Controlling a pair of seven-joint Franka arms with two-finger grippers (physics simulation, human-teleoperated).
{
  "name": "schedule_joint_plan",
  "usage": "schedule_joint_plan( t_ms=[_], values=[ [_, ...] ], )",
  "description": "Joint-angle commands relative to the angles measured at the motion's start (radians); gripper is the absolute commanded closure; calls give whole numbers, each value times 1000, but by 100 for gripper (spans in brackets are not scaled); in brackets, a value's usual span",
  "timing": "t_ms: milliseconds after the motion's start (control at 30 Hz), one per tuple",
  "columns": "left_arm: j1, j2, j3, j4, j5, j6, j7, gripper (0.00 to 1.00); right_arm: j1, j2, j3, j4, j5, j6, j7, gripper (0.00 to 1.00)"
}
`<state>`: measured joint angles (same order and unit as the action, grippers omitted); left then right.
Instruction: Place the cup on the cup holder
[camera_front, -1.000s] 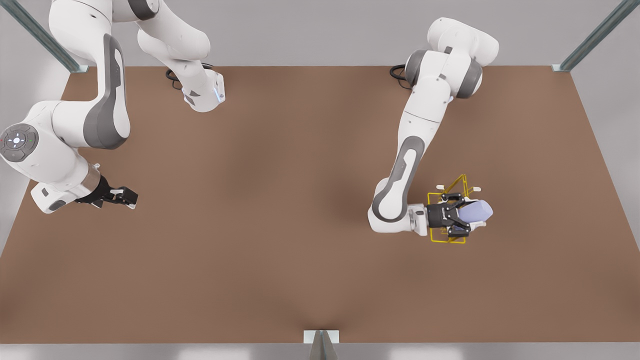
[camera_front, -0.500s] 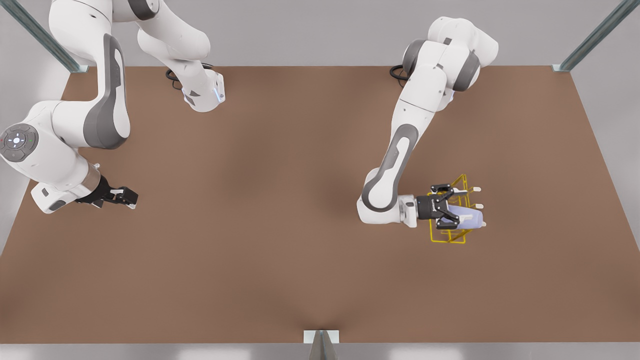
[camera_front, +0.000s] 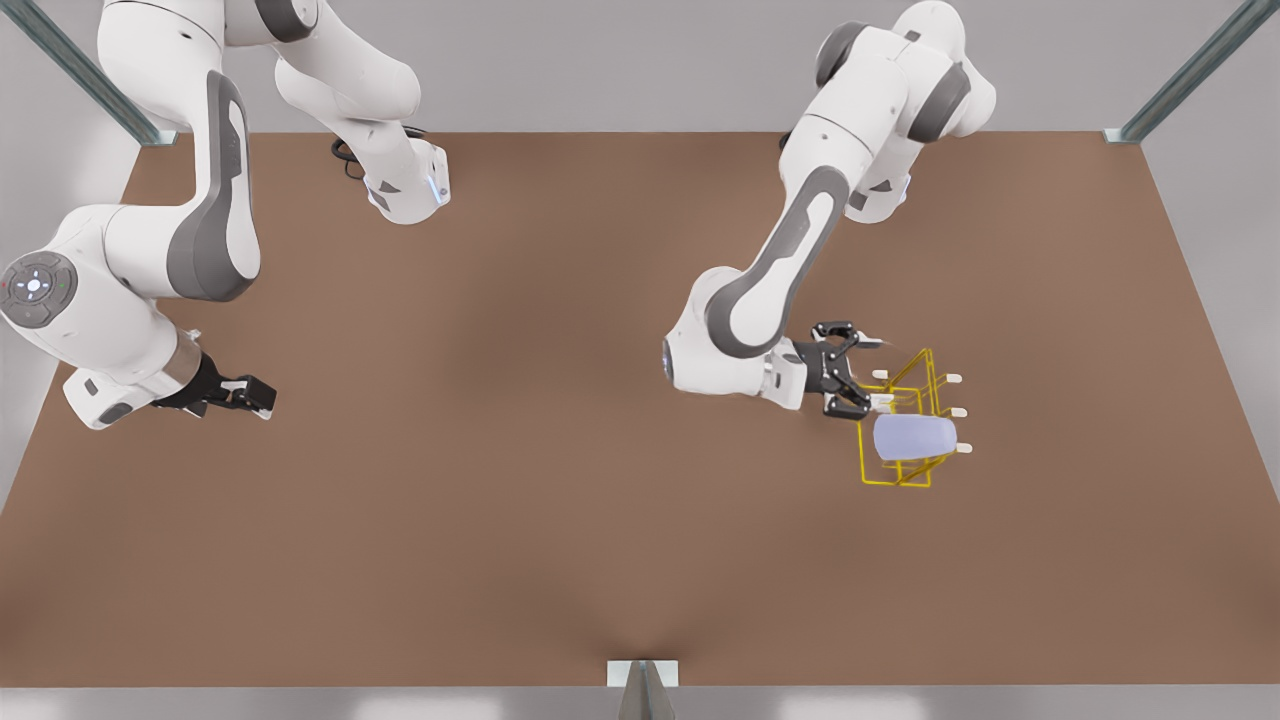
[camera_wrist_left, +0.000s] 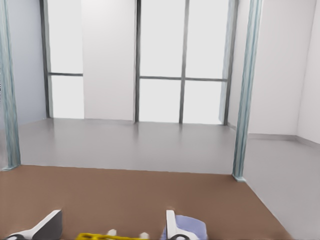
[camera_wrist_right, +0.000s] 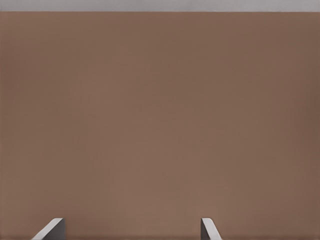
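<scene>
On the front view's right side of the brown bench (camera_front: 560, 500), the cup holder (camera_front: 900, 470) stands as a yellow wire frame with white-capped prongs pointing to the right. The cup (camera_front: 912, 437) lies on its side on this rack, seemingly threaded on a prong, and nothing is gripping it. The left end effector (camera_front: 852, 372) is just beside the rack on its far-left corner, with its fingers spread apart and empty, a little apart from the cup. On the front view's left side, the right end effector (camera_front: 250, 395) hangs low over the bench, well apart from everything, and this arm waits.

From the left wrist view, two pale fingertips (camera_wrist_left: 171, 226) show with a wide gap, and between them I see a piece of the yellow rack (camera_wrist_left: 95, 236); the lavender cup (camera_wrist_left: 191, 227) is just beside one fingertip.

From the right wrist view, the fingers (camera_wrist_right: 209, 229) are also spread wide over bare bench (camera_wrist_right: 160, 125), holding nothing.

I judge that the placing step is finished and the release is done. The next move calls for pulling the left arm clear without touching the rack or the cup, because a small knock could slide the cup off its prong.
</scene>
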<state>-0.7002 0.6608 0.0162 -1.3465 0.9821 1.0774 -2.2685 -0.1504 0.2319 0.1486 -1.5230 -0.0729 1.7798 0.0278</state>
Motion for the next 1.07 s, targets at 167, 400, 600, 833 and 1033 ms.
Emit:
schedule_joint_plan(
  t_ms=[167, 400, 600, 833, 1033],
  values=[
    [24, -145, -25, 193, -605, 102, 793, 0, 0, 9, 0, 6, 2, 0, -8, 0],
    [316, -302, -16, 187, -893, 156, 1873, 0, 0, 12, 2, 6, 1, 1, 1, 0],
    [421, -306, -16, 181, -907, 208, 2236, 0, 0, 12, 0, 4, -2, 1, 1, 0],
    [648, -466, -117, -128, -1013, 575, 2364, 0, -3, 12, 0, 3, -2, 0, 0, 0],
    [648, -455, -117, -123, -1014, 569, 2359, 0, -6, 14, 0, 4, -2, 9, 0, 0]
  ],
)
